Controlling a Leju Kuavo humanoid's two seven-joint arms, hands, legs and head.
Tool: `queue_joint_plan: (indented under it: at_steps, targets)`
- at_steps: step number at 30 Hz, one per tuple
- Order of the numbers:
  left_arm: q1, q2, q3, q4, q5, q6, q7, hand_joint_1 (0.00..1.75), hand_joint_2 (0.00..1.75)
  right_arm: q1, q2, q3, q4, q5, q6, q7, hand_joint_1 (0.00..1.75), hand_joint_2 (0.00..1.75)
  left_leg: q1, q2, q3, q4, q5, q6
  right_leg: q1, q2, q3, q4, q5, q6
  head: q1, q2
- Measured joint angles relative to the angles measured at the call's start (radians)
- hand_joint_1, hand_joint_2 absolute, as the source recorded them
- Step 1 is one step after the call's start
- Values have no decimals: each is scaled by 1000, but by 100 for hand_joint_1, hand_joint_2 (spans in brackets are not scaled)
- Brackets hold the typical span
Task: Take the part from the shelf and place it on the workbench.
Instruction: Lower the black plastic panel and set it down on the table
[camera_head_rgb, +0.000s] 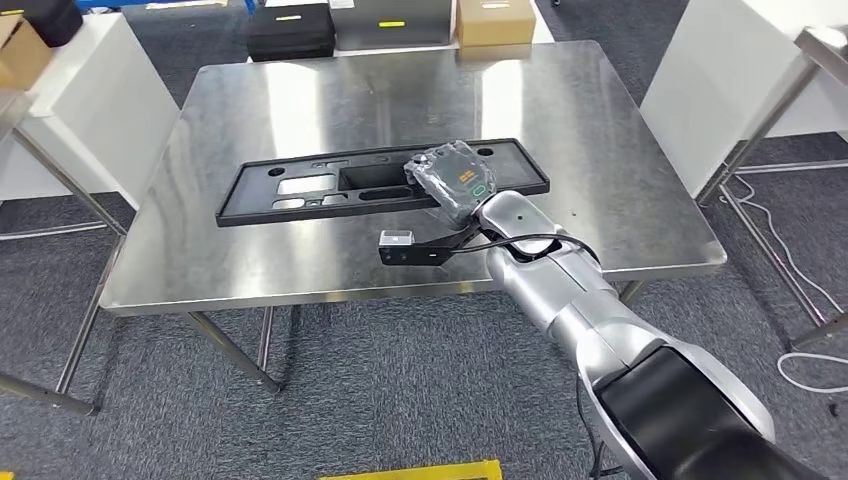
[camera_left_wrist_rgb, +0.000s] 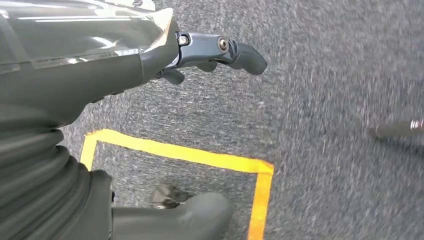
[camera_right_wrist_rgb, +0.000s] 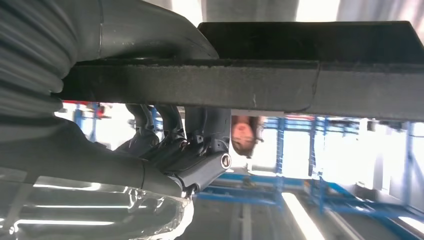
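Observation:
A long black plastic part (camera_head_rgb: 300, 185) with several cut-outs is held up above the middle of the steel workbench (camera_head_rgb: 620, 210). My right hand (camera_head_rgb: 455, 180), its back wrapped in clear film, sits over the part's right portion. In the right wrist view the part's edge (camera_right_wrist_rgb: 300, 85) runs between the thumb and the dark fingers (camera_right_wrist_rgb: 175, 145), so the hand grips it. My left hand (camera_left_wrist_rgb: 200, 55) hangs at my side above the carpet, fingers apart from the thumb and holding nothing.
Beyond the workbench's far edge stand a black case (camera_head_rgb: 290, 32), a grey box (camera_head_rgb: 392, 22) and a cardboard box (camera_head_rgb: 494, 20). White tables flank both sides. Cables (camera_head_rgb: 790, 260) lie on the floor at right. Yellow tape (camera_left_wrist_rgb: 200, 157) marks the carpet. A person's face shows in the right wrist view.

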Motion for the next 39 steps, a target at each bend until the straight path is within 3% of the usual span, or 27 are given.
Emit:
queue_joint_plan:
  at_steps: [2,3,4,5,7,8,9,11,12,14,16,18,19,21,23,24,28,35,39]
  targets:
    - [-3,3,0,0,0,-5,3,0,175,5,-2,1,2,5,0,2,138,175,2,23,-58,106,-36,-3,5,-24,2,0,-4,-6,0,0]
    - [-3,3,0,0,-1,-6,4,0,175,8,-2,1,4,6,0,2,138,175,2,27,-67,119,-32,-3,6,-36,2,0,-5,-8,0,0]
    - [-2,3,0,0,-1,-7,4,0,175,10,-1,1,4,6,0,3,138,175,2,30,-57,96,-11,0,7,-47,3,0,-7,-9,-1,0]
    - [-2,4,0,0,-1,-7,5,0,175,11,0,1,5,6,0,3,138,175,1,40,-26,38,20,4,8,-57,6,0,-9,-9,-1,0]
    - [-5,7,0,0,-1,-7,5,0,175,9,0,1,5,7,0,3,138,175,-9,81,41,-85,63,15,15,-76,11,0,-16,-3,0,0]
    - [-7,8,0,-1,-1,-7,5,0,175,8,0,1,5,7,0,3,138,175,-14,94,60,-121,70,21,20,-85,13,0,-20,1,1,0]
    - [-9,8,0,-1,-1,-7,7,0,175,7,-1,1,5,7,0,4,138,175,-19,98,66,-134,67,25,23,-94,14,-1,-23,5,2,0]
    - [-9,9,0,-1,-3,-8,13,0,175,6,0,1,4,9,-1,6,138,175,-19,75,68,-140,69,34,26,-109,19,-5,-28,14,3,0]
    - [-8,9,0,-1,-5,-8,16,0,175,6,1,0,4,10,-2,8,138,175,-18,66,73,-147,71,39,26,-100,19,0,-34,18,5,0]
    - [-9,8,0,-1,-8,-10,24,0,175,5,-1,-2,3,16,-3,14,138,175,-13,53,84,-158,76,51,24,-55,-7,60,-65,19,7,0]
    - [-11,8,0,-1,-9,-14,33,0,175,9,-7,-2,5,25,-4,23,138,175,-13,37,86,-160,76,60,19,-15,-73,189,-113,12,10,0]
    - [-11,9,0,-1,-9,-27,42,0,175,19,-13,-2,8,36,-5,36,138,175,-13,18,86,-159,74,62,18,-7,-128,273,-130,16,13,0]
    - [-11,9,0,-1,-9,-36,45,0,175,23,-15,-2,9,41,-5,44,138,175,-13,10,87,-159,74,61,17,-6,-131,261,-115,23,13,0]
    - [-9,7,1,-1,-9,-51,47,0,175,25,-19,-4,11,48,-6,55,138,175,-13,-3,88,-158,72,59,15,-4,-85,138,-54,38,15,0]
    - [-8,6,1,-1,-10,-57,47,0,175,22,-20,-9,11,54,-7,60,138,175,-17,-9,86,-152,67,51,14,-2,-35,23,-3,37,15,0]
    - [-8,7,1,-1,-10,-60,48,0,175,22,-20,-11,12,57,-8,62,138,175,-19,-11,85,-149,65,47,14,-1,-23,-2,8,33,15,0]
    - [-5,7,3,-1,-10,-70,55,0,175,21,-21,-18,17,74,-9,71,138,175,-17,-9,85,-148,63,53,16,1,-20,-8,15,23,15,0]
    - [-4,7,14,-1,-9,-82,56,0,175,21,-19,-25,27,85,-8,78,138,175,-16,-4,90,-153,62,51,15,6,-20,-8,15,22,14,0]
    - [-4,11,17,-1,-8,-90,53,0,175,18,-8,-28,30,92,-7,85,138,175,-21,-3,92,-159,56,63,12,7,-15,-8,22,27,14,0]
